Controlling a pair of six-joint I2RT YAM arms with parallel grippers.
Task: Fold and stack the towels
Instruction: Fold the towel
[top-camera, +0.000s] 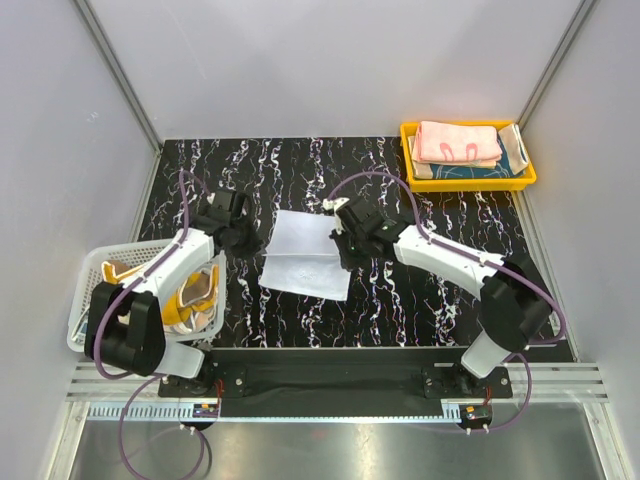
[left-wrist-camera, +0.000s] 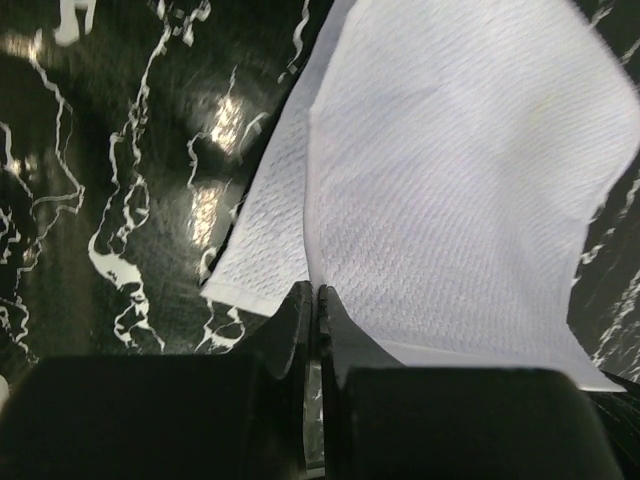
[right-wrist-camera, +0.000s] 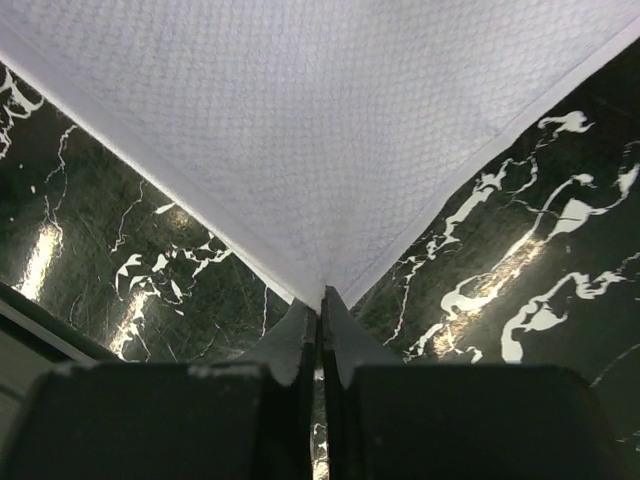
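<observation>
1. Left gripper (top-camera: 256, 240): pressed together on the left edge of the white towel (top-camera: 305, 258), pinching the cloth right at the fingertips, as seen from its own wrist.
2. Right gripper (top-camera: 342, 246): likewise closed, pinching a corner of the same towel, with the cloth fanning out from the tips and raised off the table (top-camera: 420, 310) at that point.
3. Between the two grippers: towel spread out, a crease running across its middle, the part nearer the arm bases lying flat. Judged as mid-fold, with the first fold not yet laid down.
4. Done so far: folded towels (top-camera: 458, 145), a pink one on top, stacked in the tray (top-camera: 470, 184), well beyond the right gripper and off to its right.
5. Left to do: loose towels (top-camera: 195, 300), an orange-yellow one among them, heaped in the basket (top-camera: 80, 318) just behind the left gripper, on its left. Exact number hidden by the arm.
6. Overall judgement: somewhere around the middle. Needs the present fold finished and the white towel carried across to the stack, then the same for each piece in the basket.
</observation>
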